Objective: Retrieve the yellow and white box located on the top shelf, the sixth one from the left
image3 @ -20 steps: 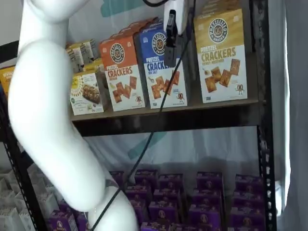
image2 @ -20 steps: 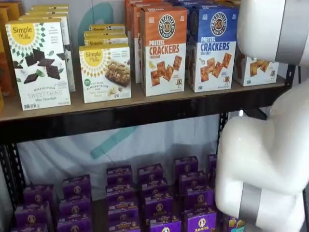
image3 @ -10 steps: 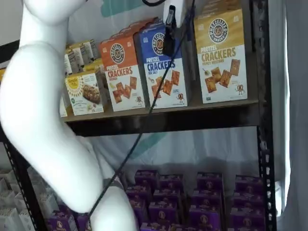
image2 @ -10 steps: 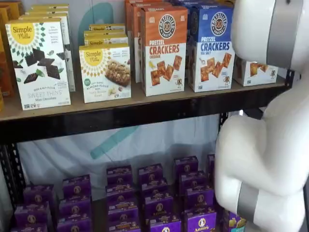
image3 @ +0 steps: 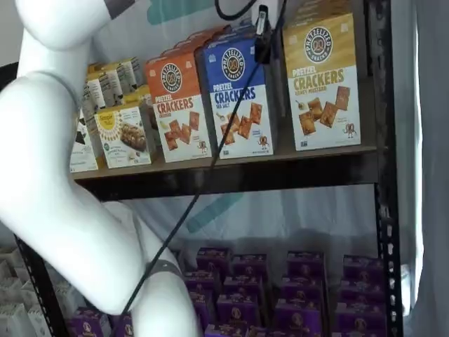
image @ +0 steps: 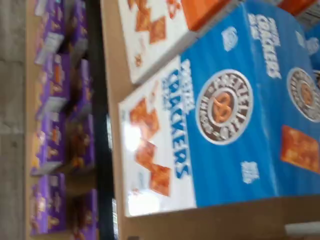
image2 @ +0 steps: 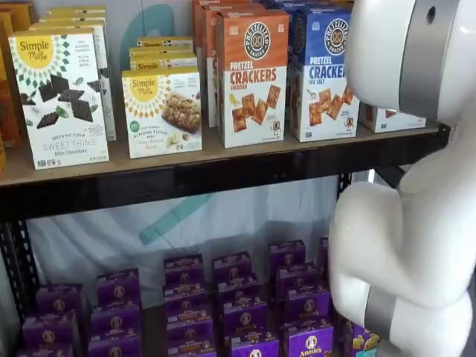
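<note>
The yellow and white box (image3: 321,77) stands at the right end of the top shelf (image3: 280,156), upright, its face with the brown crackers to the front. In a shelf view only a white strip of it (image2: 387,117) shows behind the arm. My gripper (image3: 263,35) hangs from the top edge with a cable beside it. It is in front of the gap between the blue Pretzel Crackers box (image3: 237,98) and the yellow and white box. Only a dark finger shows, so I cannot tell its state. The wrist view is filled by the blue box (image: 225,115).
An orange Pretzel Crackers box (image2: 251,78) and Simple Mills boxes (image2: 59,97) stand further left on the shelf. Purple boxes (image2: 238,305) fill the lower level. The white arm (image2: 409,223) covers the right side of one shelf view and the left side (image3: 63,182) of the other.
The gripper has risen and moved right, off the blue box's face towards the yellow and white box. The arm now hides more of that box in one shelf view.
</note>
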